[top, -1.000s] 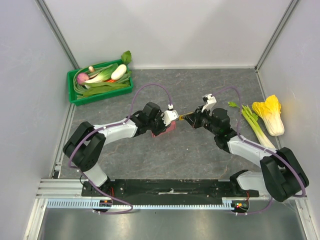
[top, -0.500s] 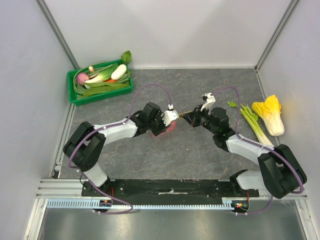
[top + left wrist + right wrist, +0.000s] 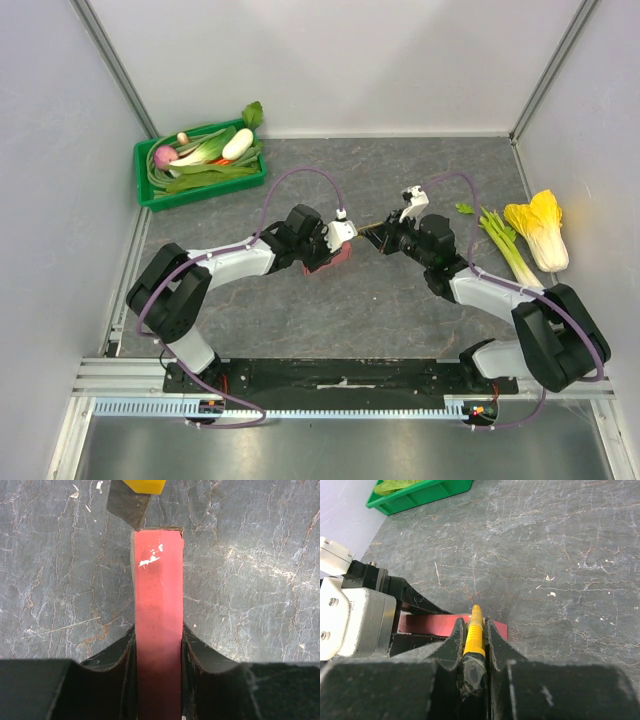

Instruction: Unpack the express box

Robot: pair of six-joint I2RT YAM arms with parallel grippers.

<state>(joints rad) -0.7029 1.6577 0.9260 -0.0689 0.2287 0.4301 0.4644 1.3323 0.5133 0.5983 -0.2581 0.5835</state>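
The express box (image 3: 337, 255) is a flat pink-red cardboard box held on edge just above the table's middle. My left gripper (image 3: 335, 243) is shut on it; in the left wrist view the box (image 3: 157, 595) runs out between the jaws (image 3: 157, 635). My right gripper (image 3: 386, 238) is shut on a slim yellow-handled tool (image 3: 370, 230). In the right wrist view the tool (image 3: 474, 630) points forward between the fingers (image 3: 475, 626), its tip at the box's near end (image 3: 427, 624). The tool's yellow end shows just beyond the box's far end (image 3: 144, 485).
A green crate (image 3: 150, 195) of vegetables stands at the far left, also in the right wrist view (image 3: 420, 495). A celery stalk (image 3: 510, 250) and a yellow-green cabbage (image 3: 540, 230) lie at the right edge.
My right gripper has edged slightly left toward the box with the tool. The left arm and the box have stayed still.
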